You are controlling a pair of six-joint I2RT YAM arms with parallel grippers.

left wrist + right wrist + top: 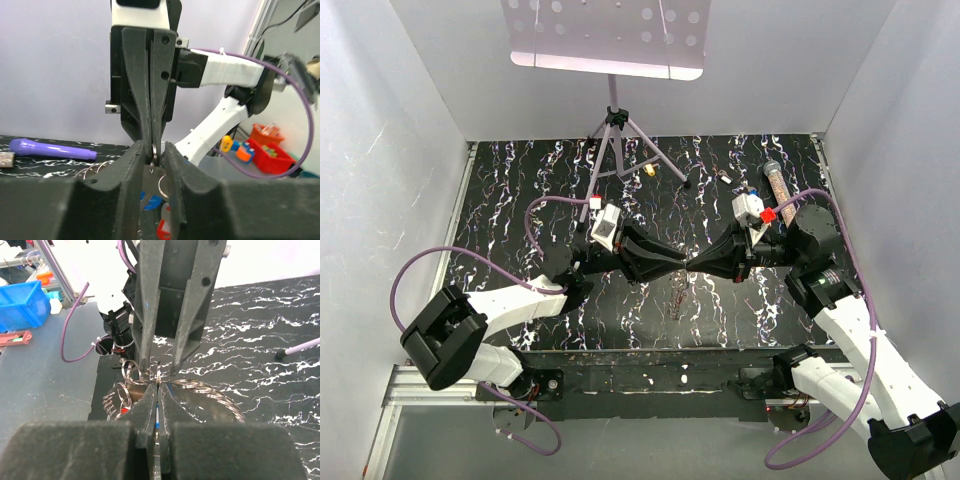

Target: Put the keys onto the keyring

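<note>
Both grippers meet tip to tip above the middle of the black marbled table. My right gripper is shut on the wire keyring, a blue sliver showing between its pads and a small split ring at its tips. My left gripper stands a little open around those tips, with a metal blade, a blue key head and a red key head hanging in the gap. The keyring, a chain-like grey loop, hangs across at the right fingertips, its coils bunched at the left.
A tripod stand rises at the back centre of the table. A glittery tube lies at the back right and a purple pen lies on the table. Small loose bits sit near the tripod feet.
</note>
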